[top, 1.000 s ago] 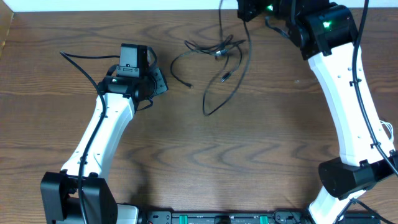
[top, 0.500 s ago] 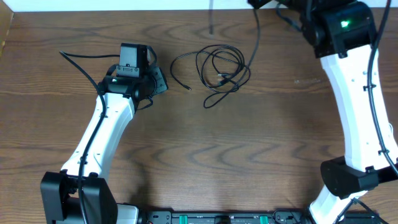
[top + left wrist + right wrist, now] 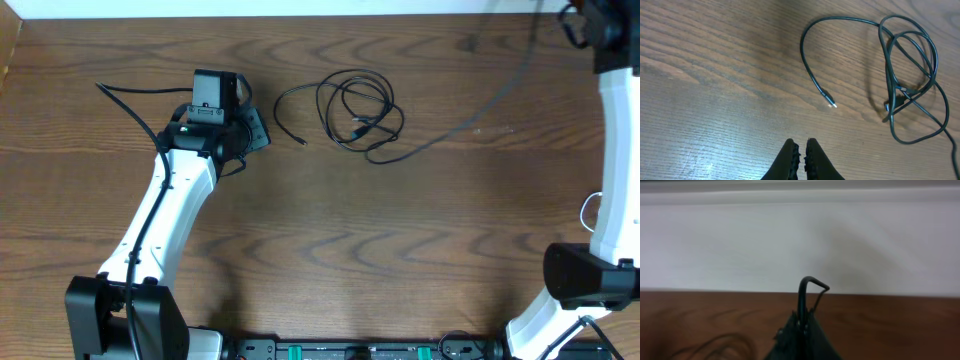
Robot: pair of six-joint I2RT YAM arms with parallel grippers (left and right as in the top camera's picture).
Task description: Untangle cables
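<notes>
Moved: since a second ago the right arm has swung off toward the far right corner, dragging one strand out with it; the tangle has dropped into a tighter coil, and the left arm has not budged
Right pincer: the right pincer (image 3: 801, 324) is pinched fully together, up near the white wall (image 3: 790, 245) beyond the table's far edge
Held: a black cord (image 3: 801, 297) is nipped between its tips, with a short bent loop poking up above them
Strand: from that grip the cord slants down and to the left across the table (image 3: 300, 250), blurred and lifted, its long axis running from the far right corner into the coil
Coil: the heap of cords (image 3: 360, 108) lies at mid-table toward the far edge, well apart from the right pincer and off to its left
Left pincer: the left pincer (image 3: 800, 152) has its tips pressed together, holding nothing and touching nothing
Loose plug: one free end, the loose plug (image 3: 831, 104), lies just ahead of the left pincer, its tail arching round into the coil
Nearer arm: the left one, by a good way
Judgement: the pull seems to want carrying on away from the coil, and the loops may snag unless the left arm pins them
</notes>
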